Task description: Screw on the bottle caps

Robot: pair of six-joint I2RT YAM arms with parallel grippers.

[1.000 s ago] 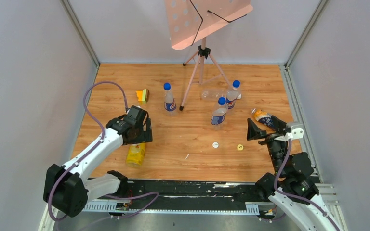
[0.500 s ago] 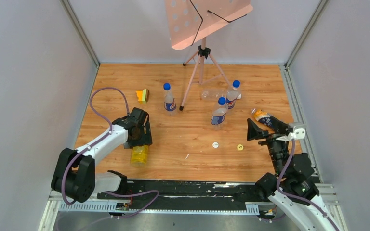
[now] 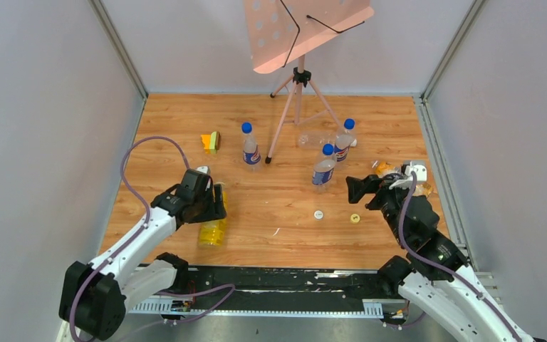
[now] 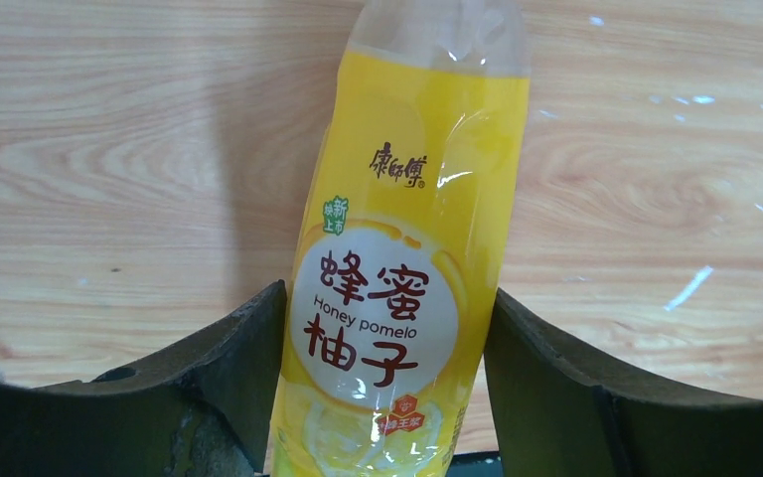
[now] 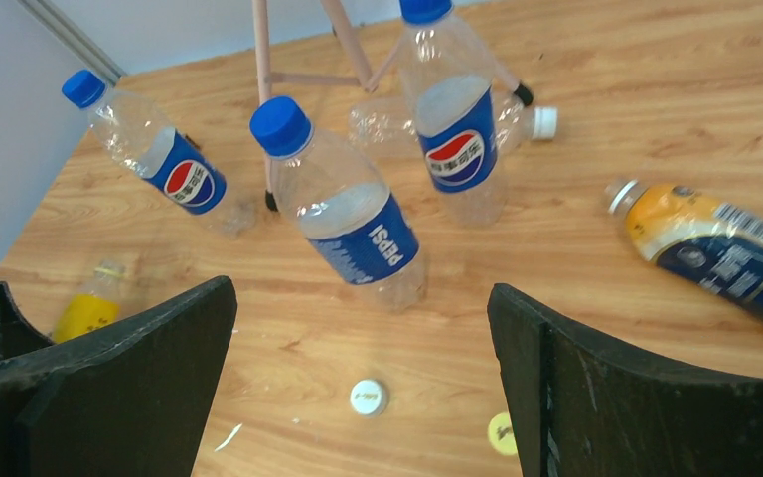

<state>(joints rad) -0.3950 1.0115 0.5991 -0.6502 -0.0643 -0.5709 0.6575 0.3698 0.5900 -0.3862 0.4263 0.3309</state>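
Observation:
The yellow bottle [image 3: 214, 226] lies on the table at the near left; its label fills the left wrist view [image 4: 397, 258] and its mouth is cut off at the top. My left gripper [image 3: 209, 204] [image 4: 385, 293] is shut on its body, with a finger against each side. My right gripper [image 3: 360, 192] [image 5: 360, 290] is wide open and empty, hovering near the white cap [image 3: 318, 214] [image 5: 368, 397] and the yellow cap [image 3: 355, 218] [image 5: 502, 434], which lie loose on the wood. The amber bottle [image 5: 720, 243] lies on its side at the right.
Three clear bottles with blue labels and blue caps stand mid-table [image 3: 250, 149] [image 3: 324, 168] [image 3: 343, 142]. A clear bottle with a white cap [image 3: 313, 139] lies behind them. A pink music stand [image 3: 298, 100] stands at the back. A small orange and green object [image 3: 211, 140] sits at the far left.
My left gripper has come down around the yellow bottle, which has shifted to the right. My right arm has swung slightly left, toward the loose caps.

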